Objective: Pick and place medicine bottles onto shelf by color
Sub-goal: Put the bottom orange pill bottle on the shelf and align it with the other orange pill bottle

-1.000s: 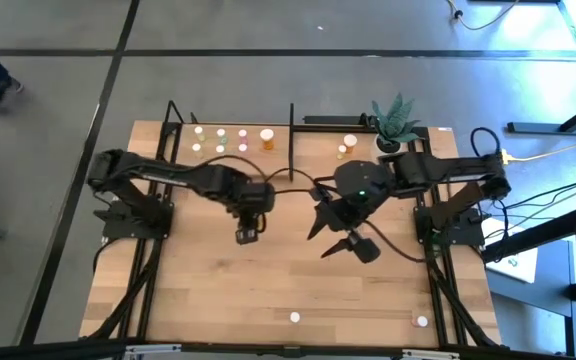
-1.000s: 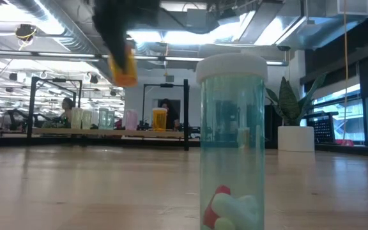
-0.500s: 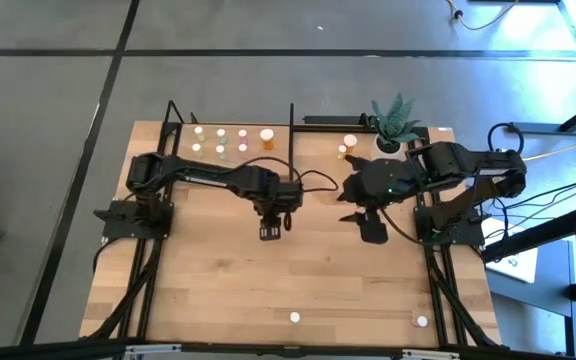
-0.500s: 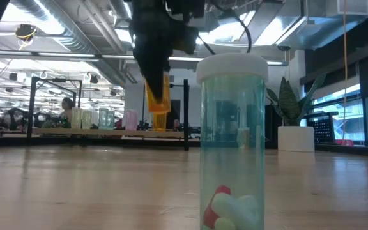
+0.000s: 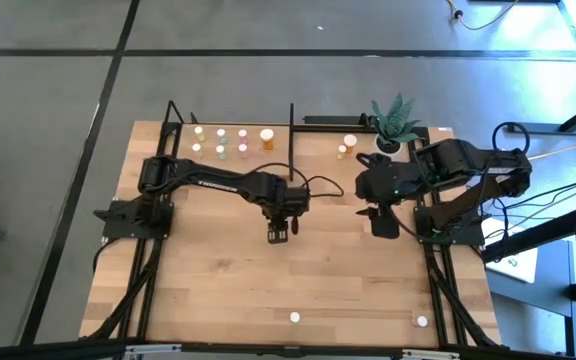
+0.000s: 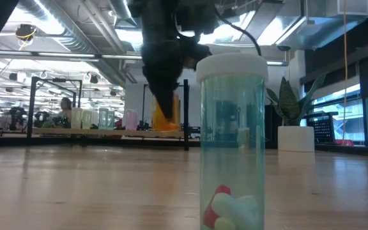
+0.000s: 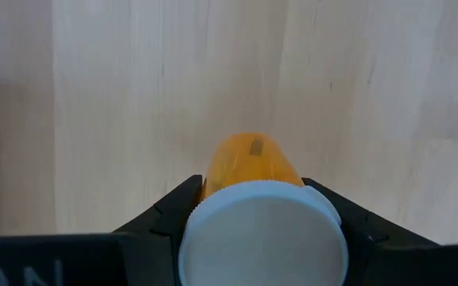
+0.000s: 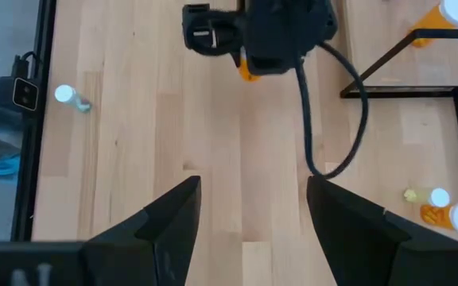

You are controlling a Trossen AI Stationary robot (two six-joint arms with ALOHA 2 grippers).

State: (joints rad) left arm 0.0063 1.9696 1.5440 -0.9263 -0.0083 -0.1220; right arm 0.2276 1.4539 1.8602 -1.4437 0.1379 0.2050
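At the far left of the table (image 5: 198, 280), the shelf (image 5: 230, 160) lies flat inside its thin black frame, carrying two short rows of medicine bottles (image 5: 220, 142) with white caps, and one larger orange bottle (image 5: 267, 138) standing at the right end of the far row, just left of the upright black bar. The left arm reaches from its base at the table's left edge toward the middle, and the left gripper (image 5: 280, 228) hangs above the bare wood there, its fingers (image 7: 165, 213) clamped on either side of an orange bottle with a white cap (image 7: 262, 218) (in the low view this bottle shows as an orange patch under the dark gripper, off the tabletop). To the right of the shelf's bar, at the far edge, two more small bottles (image 5: 346, 146) stand close together, one white-capped and one yellowish, just left of a potted plant (image 5: 394, 122) in a white pot. The right arm is folded near its base at the right edge, with the right gripper (image 5: 380, 220) held over the table right of the middle, its fingers (image 8: 173, 214) spread apart with nothing between them. Along the near edge, well apart from everything else, a clear bottle (image 5: 295, 317) stands near the middle, with pale pills and a red one at its bottom in the low view, and another small bottle (image 5: 421, 322) sits toward the near right corner.
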